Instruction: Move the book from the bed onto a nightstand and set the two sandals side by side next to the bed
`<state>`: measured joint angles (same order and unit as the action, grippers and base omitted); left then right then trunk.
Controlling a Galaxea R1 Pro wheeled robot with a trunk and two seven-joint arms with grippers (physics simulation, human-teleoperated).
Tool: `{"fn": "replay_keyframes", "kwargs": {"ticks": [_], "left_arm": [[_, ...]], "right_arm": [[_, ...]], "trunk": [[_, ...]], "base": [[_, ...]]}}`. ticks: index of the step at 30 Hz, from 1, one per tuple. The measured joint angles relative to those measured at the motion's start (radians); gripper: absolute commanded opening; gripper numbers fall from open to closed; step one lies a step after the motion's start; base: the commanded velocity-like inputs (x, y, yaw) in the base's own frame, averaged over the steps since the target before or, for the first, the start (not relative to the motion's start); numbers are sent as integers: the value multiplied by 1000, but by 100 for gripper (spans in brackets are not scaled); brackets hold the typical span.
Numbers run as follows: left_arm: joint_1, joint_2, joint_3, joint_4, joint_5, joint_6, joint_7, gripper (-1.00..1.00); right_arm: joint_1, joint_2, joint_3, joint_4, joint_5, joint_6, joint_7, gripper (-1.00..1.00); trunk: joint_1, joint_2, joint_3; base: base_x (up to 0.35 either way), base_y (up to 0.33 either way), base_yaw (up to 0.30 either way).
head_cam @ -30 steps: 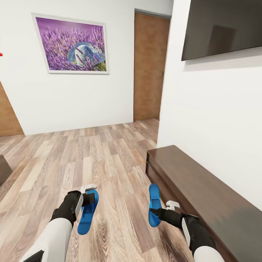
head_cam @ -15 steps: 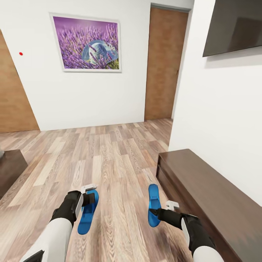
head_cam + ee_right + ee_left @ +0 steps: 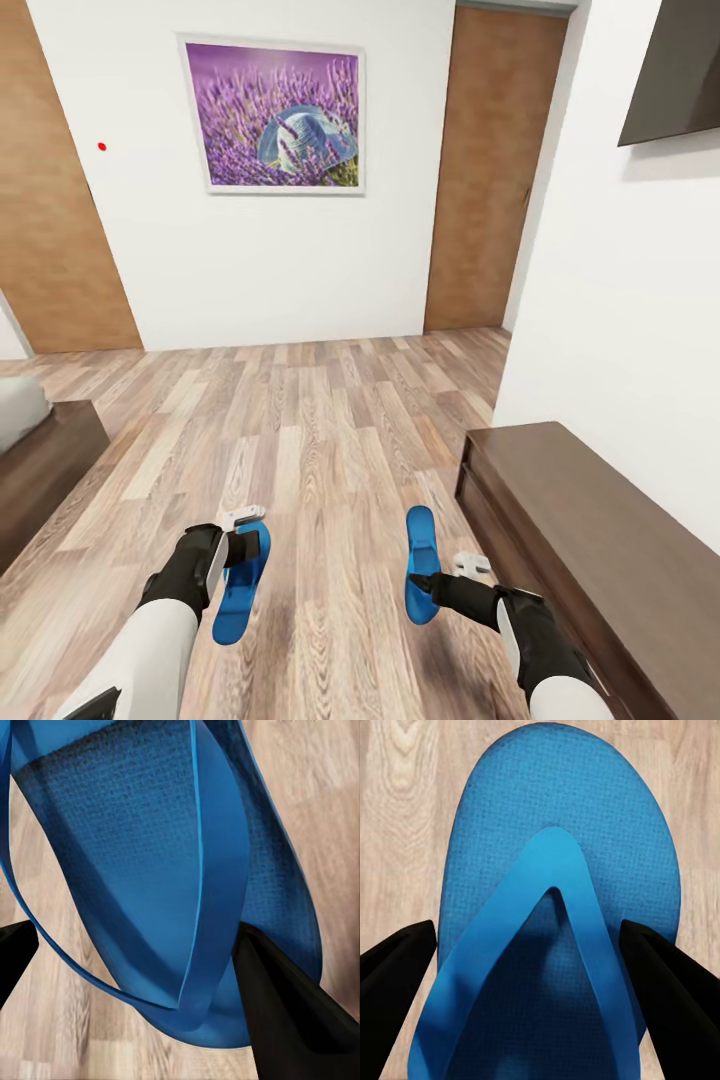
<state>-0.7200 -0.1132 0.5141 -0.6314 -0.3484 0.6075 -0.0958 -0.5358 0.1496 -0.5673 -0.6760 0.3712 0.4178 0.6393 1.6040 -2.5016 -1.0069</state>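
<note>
Two bright blue sandals hang above the wood floor, one in each gripper. The left sandal point(image 3: 236, 598) is held by my left gripper point(image 3: 246, 548), whose dark fingers point(image 3: 397, 960) flank the sole point(image 3: 556, 855) in the left wrist view. My right gripper point(image 3: 424, 584) is shut on the right sandal point(image 3: 422, 542), its strap and sole point(image 3: 150, 855) tilted beside one finger point(image 3: 292, 1020). A corner of the bed point(image 3: 40, 455), grey mattress on a dark frame, shows at the left edge. The book and the nightstand are out of view.
A long low dark-brown sideboard point(image 3: 600, 540) runs along the white wall on the right, under a wall-mounted TV point(image 3: 680, 80). Ahead are a lavender picture point(image 3: 275, 115) and two wooden doors point(image 3: 490, 170). Open plank floor point(image 3: 320, 420) lies in front.
The whole view has swung leftward, so the camera turned: picture, door and sideboard slid right, and the bed corner came in at the left. Both grippers keep their sandals.
</note>
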Motion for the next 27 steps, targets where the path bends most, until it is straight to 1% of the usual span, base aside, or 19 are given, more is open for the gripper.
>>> {"fn": "replay_keyframes", "kwargs": {"ticks": [10, 22, 27], "left_arm": [[0, 0, 0, 0, 0, 0, 0, -100], [0, 1, 0, 0, 0, 0, 0, -100], [0, 1, 1, 0, 0, -1, 0, -100]], "right_arm": [[0, 1, 0, 0, 0, 0, 0, -100], [0, 1, 0, 0, 0, 0, -1, -100], [0, 1, 0, 0, 0, 1, -1, -100]], "trunk": [[0, 0, 0], [0, 0, 0], [0, 0, 0]], "base": [[119, 0, 30], [119, 0, 219], [119, 0, 113]]}}
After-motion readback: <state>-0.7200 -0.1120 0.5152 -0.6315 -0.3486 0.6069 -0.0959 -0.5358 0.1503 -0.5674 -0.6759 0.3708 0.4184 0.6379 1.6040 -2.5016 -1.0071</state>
